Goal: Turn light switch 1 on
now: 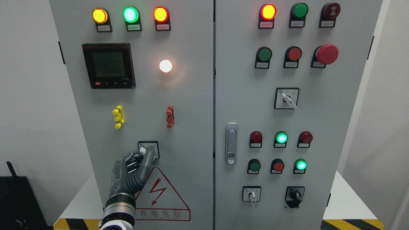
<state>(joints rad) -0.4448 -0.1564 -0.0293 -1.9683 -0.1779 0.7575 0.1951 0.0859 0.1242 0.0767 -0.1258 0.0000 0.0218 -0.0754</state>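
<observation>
Left robot hand (140, 159) is at light switch 1 (148, 149), directly above the warning triangle (161, 196) on the left cabinet door; fingers curled, thumb and fingertips pinching the knob. Advice: keep the pinch centred, rotate about the knob's axis, avoid slipping

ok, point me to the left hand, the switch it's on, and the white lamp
left hand (132, 164): head view, on the knuckles.
switch (142, 149): head view, on its knob, beside the fingers.
white lamp (165, 66): head view, on the lit lens.
</observation>
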